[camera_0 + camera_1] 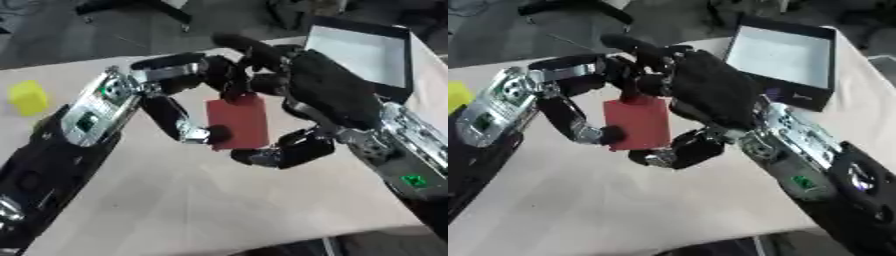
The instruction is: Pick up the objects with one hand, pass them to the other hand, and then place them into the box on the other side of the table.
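Hands meet mid-bench | left hand (166,92) and right hand (328,92) both pinching red block | black open box with white inside (363,52) at far right corner

Red block (238,122), upright (slightly tilted), held above tabletop between both hands. Black box (784,96), white inside, open, far right.
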### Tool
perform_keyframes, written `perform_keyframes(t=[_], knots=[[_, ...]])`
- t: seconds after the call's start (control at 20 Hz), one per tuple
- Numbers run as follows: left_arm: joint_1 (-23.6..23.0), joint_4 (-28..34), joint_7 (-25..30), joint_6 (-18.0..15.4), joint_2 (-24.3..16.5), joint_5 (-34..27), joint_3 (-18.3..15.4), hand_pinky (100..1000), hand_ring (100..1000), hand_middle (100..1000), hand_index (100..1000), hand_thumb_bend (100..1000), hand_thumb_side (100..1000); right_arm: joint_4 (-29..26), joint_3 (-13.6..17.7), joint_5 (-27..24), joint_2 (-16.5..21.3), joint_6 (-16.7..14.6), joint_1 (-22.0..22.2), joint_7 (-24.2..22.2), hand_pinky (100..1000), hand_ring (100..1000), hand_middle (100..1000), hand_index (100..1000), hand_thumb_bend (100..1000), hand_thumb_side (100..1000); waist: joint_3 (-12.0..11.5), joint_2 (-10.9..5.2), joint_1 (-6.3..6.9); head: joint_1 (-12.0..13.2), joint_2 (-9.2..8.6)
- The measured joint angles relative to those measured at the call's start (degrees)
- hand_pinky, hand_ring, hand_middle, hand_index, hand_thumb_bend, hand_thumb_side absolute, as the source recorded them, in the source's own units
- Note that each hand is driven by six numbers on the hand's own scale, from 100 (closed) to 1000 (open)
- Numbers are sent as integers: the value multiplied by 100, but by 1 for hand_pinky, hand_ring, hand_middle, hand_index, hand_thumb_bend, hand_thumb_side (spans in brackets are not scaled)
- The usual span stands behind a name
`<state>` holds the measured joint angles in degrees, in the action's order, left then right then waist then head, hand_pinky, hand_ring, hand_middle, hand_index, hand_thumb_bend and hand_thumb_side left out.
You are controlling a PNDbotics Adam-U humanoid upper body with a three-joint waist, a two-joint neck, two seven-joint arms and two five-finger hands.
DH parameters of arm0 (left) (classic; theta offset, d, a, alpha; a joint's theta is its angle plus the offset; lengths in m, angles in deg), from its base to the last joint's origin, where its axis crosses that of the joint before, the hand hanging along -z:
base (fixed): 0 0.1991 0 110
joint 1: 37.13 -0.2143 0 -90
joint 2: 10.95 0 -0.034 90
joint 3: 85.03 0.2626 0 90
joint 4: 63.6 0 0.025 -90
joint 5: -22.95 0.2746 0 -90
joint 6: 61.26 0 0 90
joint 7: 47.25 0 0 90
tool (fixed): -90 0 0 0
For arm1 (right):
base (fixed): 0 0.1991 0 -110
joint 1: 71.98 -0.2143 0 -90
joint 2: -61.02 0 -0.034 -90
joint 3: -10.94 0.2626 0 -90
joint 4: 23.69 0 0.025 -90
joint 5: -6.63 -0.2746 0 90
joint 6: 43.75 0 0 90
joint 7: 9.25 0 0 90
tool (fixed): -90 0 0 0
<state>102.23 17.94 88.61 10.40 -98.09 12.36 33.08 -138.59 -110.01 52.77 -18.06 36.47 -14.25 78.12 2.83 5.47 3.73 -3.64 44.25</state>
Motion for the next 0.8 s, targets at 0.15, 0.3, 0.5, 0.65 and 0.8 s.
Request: perform_keyframes(t=[0.15, 0.3, 0.5, 0.65, 0.8], knots=[[-1, 25, 0, 0, -8, -14, 4, 499, 389, 401, 643, 100, 246, -15, -9, 0, 0, 32, 1, 32, 631, 734, 1000, 335, 350, 282, 0, 0, 1, -1, 0], [-1, 30, 8, 9, -10, -40, 6, 496, 385, 397, 640, 100, 246, -21, -16, 10, 0, 39, 2, 48, 654, 740, 1000, 676, 561, 305, 0, 0, 1, -1, 0], [-4, 86, 10, 10, -8, -46, 24, 500, 382, 393, 636, 100, 246, -21, -15, 122, 0, 58, 2, 1, 665, 744, 1000, 761, 627, 322, 0, 0, 1, -4, 0], [-8, 91, 12, 12, -8, -48, 35, 502, 381, 391, 634, 100, 246, -22, -14, 205, 0, 82, 2, -42, 664, 743, 1000, 764, 636, 325, 1, 0, 2, -6, 0], [-11, 91, 22, 23, -9, -52, 37, 504, 381, 391, 634, 100, 246, -25, -14, 249, 0, 101, 2, -58, 668, 744, 1000, 756, 635, 326, 1, 0, 2, -7, 0]])
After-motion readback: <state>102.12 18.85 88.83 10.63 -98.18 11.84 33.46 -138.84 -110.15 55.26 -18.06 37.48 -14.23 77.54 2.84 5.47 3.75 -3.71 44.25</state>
